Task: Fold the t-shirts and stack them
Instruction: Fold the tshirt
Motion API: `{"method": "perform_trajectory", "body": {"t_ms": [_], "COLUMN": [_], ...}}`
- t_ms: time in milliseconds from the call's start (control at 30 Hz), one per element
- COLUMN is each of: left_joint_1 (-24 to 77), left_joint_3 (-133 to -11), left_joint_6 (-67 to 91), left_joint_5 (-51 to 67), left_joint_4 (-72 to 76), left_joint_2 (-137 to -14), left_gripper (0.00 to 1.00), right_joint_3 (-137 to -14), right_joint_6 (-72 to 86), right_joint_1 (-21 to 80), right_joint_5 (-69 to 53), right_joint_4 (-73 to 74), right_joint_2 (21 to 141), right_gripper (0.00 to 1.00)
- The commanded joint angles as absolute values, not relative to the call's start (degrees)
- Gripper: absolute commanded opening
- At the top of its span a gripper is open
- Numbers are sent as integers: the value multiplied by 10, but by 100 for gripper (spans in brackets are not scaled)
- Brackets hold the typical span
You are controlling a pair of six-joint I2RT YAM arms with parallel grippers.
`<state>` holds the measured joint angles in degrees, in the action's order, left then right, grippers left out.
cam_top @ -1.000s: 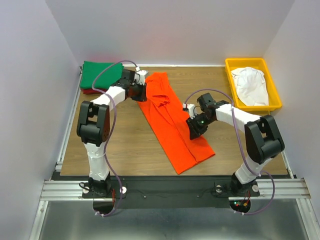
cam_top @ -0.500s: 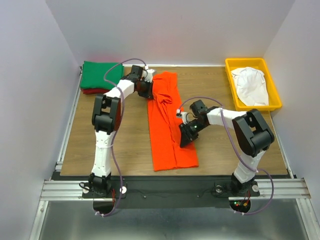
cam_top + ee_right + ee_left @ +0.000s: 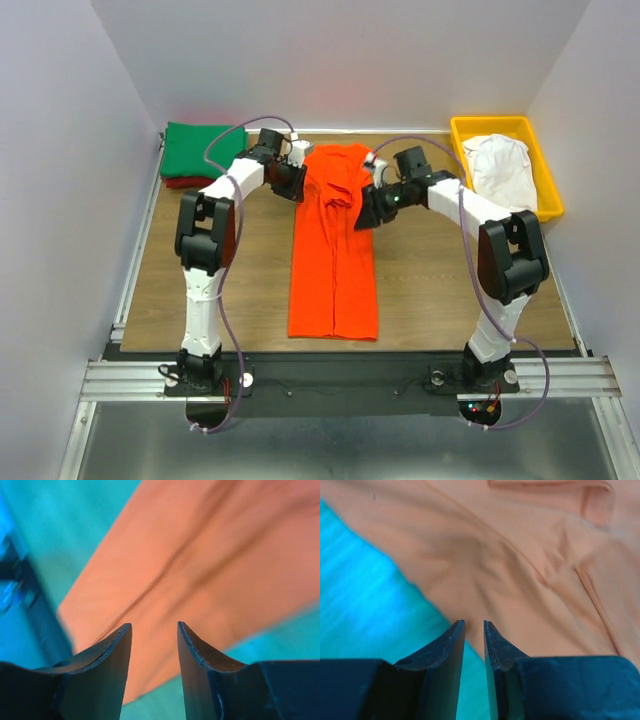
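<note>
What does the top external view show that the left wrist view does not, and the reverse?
Only the top view: the whole folded length of the orange t-shirt, the green t-shirt on the dark red t-shirt, the white t-shirt in the yellow tray, and the right claw. Only the left wrist view: the narrow, empty gap between the fingers of the left claw, and seams in the cloth. Both: the orange t-shirt, with the left claw at its edge.
</note>
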<state>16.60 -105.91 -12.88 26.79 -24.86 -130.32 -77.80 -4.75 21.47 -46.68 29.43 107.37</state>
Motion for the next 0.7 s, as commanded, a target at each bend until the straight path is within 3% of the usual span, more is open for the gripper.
{"method": "perform_trajectory", "body": {"t_ms": [0,133,333,667], "left_joint_1": [162,162,166,171], "left_joint_3": [-1005,-970,-981,-1024], "left_joint_6": [-145,-138,-104,-74], "left_joint_5": [285,308,337,323], "left_joint_4": [-202,-185,-168,-175], "left_joint_2": [-1170,-1156,-1194,-1280], "left_gripper": [34,34,34,31], "right_joint_3": [-846,-919,-1036,-1097], "right_joint_6": [-57,-47,-14,-2], "right_joint_1": [187,185,186,186], "right_joint_5": [-353,-255,-215,-154], "right_joint_4": [281,258,216,185], "right_joint_2": [1073,1133,1243,1344], "right_gripper": [46,43,41,39]}}
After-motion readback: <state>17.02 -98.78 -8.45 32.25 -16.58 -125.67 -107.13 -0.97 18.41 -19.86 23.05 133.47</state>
